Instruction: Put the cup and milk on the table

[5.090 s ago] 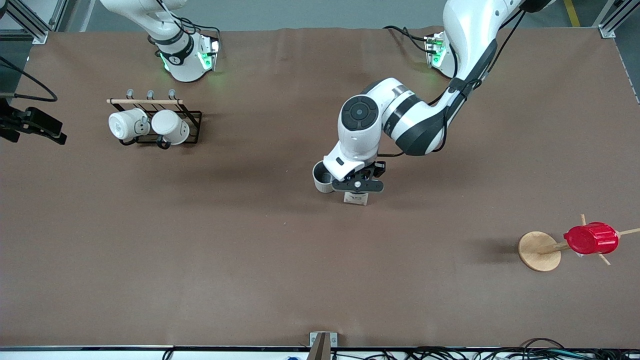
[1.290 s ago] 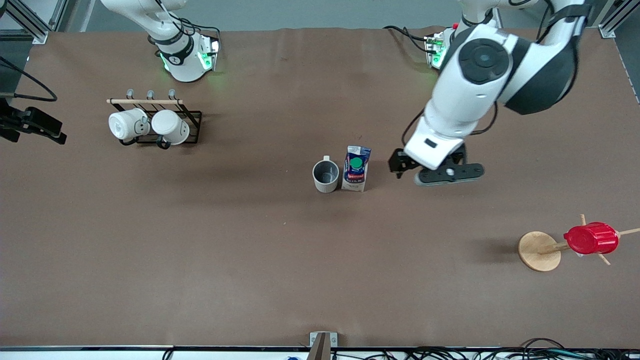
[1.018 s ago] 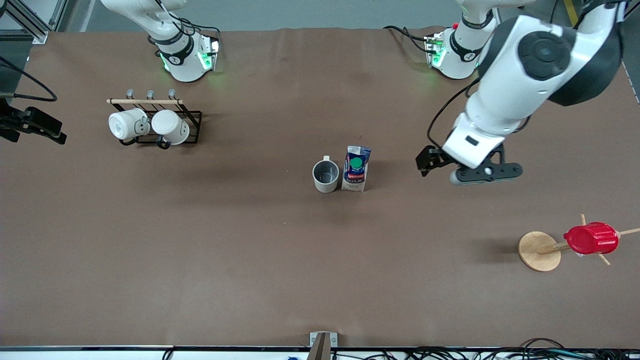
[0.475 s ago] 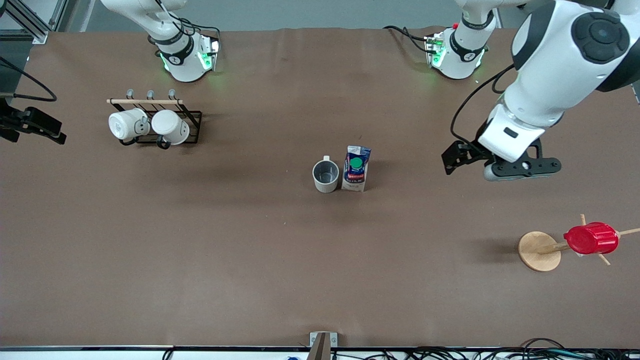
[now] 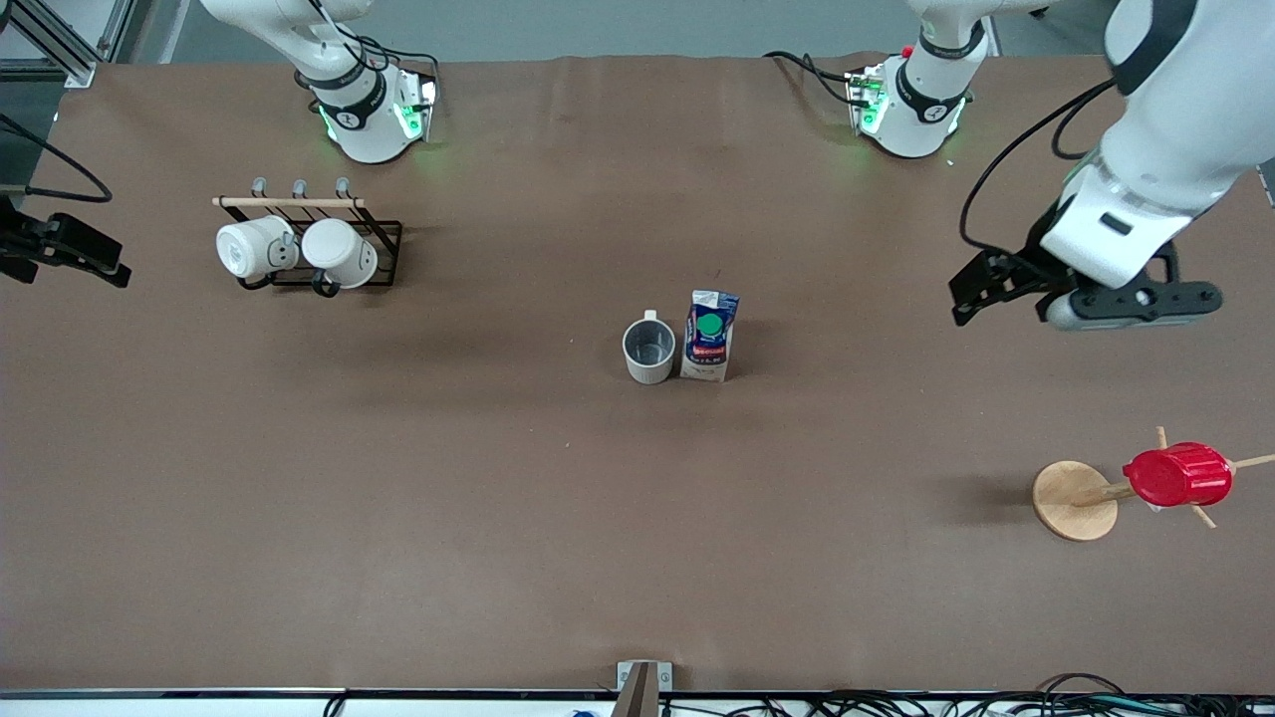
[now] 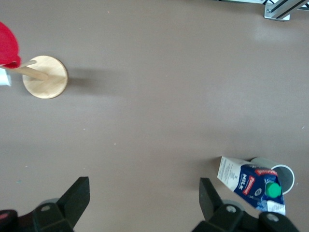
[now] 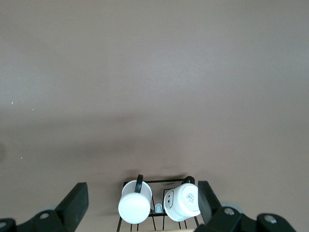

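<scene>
The cup [image 5: 648, 351], off-white with a dark grey inside, stands upright mid-table [image 5: 498, 498]. Touching or almost touching it on the left arm's side stands the blue-and-white milk [image 5: 710, 337] with its green cap. The left wrist view shows the milk [image 6: 251, 181] and part of the cup [image 6: 286, 177] off to one side. My left gripper [image 5: 1131, 301] hangs open and empty over bare table toward the left arm's end, well away from both; its fingers [image 6: 79, 195] stand wide apart. My right gripper [image 7: 142, 203] is open and empty, high over the mug rack, at the left edge of the front view.
A black wire rack [image 5: 383, 231] with two white mugs [image 7: 135, 208] [image 7: 183, 200] sits near the right arm's base. A wooden stand [image 5: 1074, 501] carrying a red ribbed cup [image 5: 1177, 475] stands toward the left arm's end, nearer the front camera.
The left gripper let go of the milk beside the cup, then swung away toward the left arm's end of the table. Cup and milk have stayed put.
</scene>
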